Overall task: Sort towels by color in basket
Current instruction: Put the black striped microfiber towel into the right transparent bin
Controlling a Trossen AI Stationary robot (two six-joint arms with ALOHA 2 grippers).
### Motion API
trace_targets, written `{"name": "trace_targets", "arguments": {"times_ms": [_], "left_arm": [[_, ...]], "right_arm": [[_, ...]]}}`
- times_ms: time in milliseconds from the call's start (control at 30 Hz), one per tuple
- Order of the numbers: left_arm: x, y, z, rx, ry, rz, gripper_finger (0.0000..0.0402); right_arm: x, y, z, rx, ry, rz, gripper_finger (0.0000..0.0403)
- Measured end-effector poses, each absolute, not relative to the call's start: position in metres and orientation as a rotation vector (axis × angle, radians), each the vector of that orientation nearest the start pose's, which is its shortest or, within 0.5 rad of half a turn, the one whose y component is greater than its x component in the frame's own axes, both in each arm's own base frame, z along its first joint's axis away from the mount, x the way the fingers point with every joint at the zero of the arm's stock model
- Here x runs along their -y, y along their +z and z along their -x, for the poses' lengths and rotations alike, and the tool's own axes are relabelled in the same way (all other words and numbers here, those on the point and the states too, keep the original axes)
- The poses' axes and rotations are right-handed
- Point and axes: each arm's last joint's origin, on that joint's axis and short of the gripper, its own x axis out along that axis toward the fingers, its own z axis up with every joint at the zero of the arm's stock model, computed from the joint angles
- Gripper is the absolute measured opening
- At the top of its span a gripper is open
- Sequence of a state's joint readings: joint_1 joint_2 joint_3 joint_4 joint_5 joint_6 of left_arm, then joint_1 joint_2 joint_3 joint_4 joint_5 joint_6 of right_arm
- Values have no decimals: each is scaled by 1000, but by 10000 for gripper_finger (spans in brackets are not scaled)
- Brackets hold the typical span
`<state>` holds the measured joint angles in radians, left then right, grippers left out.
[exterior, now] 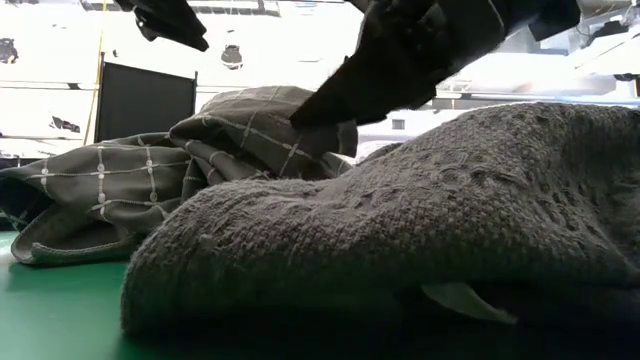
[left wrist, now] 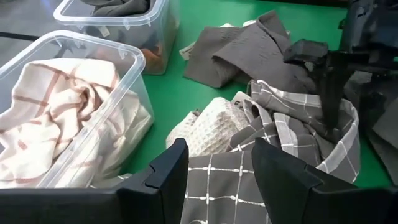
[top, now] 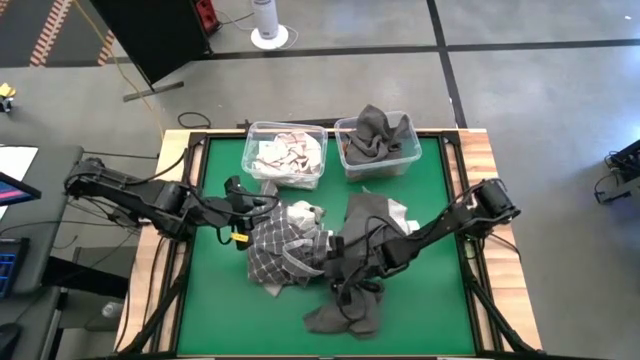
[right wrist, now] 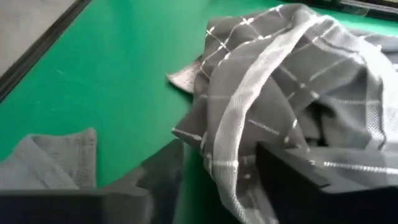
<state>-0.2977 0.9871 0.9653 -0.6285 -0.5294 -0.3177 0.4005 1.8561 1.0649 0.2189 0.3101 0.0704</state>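
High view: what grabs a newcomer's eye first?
The heap of towels mid-table on the green mat: grey-and-white checked cloth, dark grey pieces and a pale waffle one tangled together. Both arms reach into it, the left gripper open at the checked cloth's edge, the right gripper down in the pile's middle. Behind the heap stand two clear bins, the left bin holding pale towels and the right bin dark grey ones.

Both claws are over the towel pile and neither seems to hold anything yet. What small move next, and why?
Probably lower the right claw a little and close it on the checked towel. Its fingers stand open with a fold of that cloth between them, so a grasp looks ready. The left claw is open above the same towel, near the bin of light towels, and can wait.
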Motion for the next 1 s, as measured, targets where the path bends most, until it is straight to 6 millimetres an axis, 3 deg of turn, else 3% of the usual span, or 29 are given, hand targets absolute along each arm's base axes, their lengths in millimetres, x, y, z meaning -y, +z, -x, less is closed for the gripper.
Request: {"name": "trace_targets", "arguments": {"times_ms": [200,233,333,500,767,900,1000], "left_arm": [[42,322,-190,-546,340,44,169],[42,322,-190,-542,353,40,169],[40,323,-190,-523,412,21,169],[38,326,-192,-466,511,-16,169],[47,328,-222,-381,473,-153,169],[53,315,-243,-394,468,-225,169],[57,293,-259,-371,473,-264,169]], "right_arm": [[-129,191,-360,-529,42,143,33],[-125,197,-358,-529,35,147,21],[-109,220,-349,-539,-3,148,22],[-75,274,-320,-491,-114,155,18],[-20,339,-271,-351,-292,137,18],[0,369,-251,-282,-362,127,18],[11,398,-242,-246,-403,144,18]]}}
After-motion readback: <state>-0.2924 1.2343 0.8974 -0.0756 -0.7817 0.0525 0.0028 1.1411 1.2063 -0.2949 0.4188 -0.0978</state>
